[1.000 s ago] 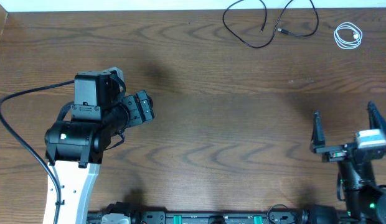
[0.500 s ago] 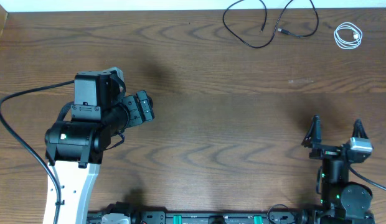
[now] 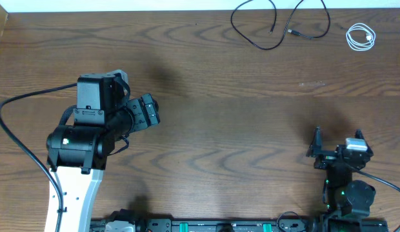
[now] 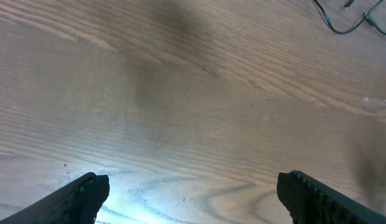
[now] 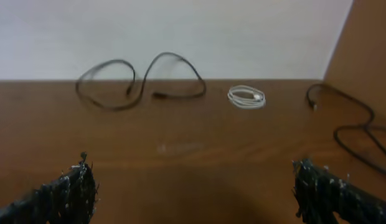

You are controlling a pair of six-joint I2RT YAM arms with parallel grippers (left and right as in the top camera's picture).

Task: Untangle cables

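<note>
A black cable (image 3: 271, 29) lies in loose loops at the table's far edge, with a coiled white cable (image 3: 360, 36) to its right. The right wrist view shows the same black cable (image 5: 140, 81), the white coil (image 5: 246, 97), and another black cable (image 5: 352, 127) curving along the right side. A piece of black cable (image 4: 342, 25) shows at the top right of the left wrist view. My left gripper (image 3: 155, 111) (image 4: 193, 196) is open over bare wood at the left. My right gripper (image 3: 337, 142) (image 5: 196, 190) stands open near the front right, far from the cables.
The wooden table (image 3: 226, 122) ends at a pale wall (image 5: 180, 31) behind the cables. A thick black arm wire (image 3: 19, 135) loops on the left. Arm bases and a rail (image 3: 219, 225) line the front edge.
My right arm has drawn back toward the front edge and a little left, its gripper still open. The left arm and the cables have not moved.
</note>
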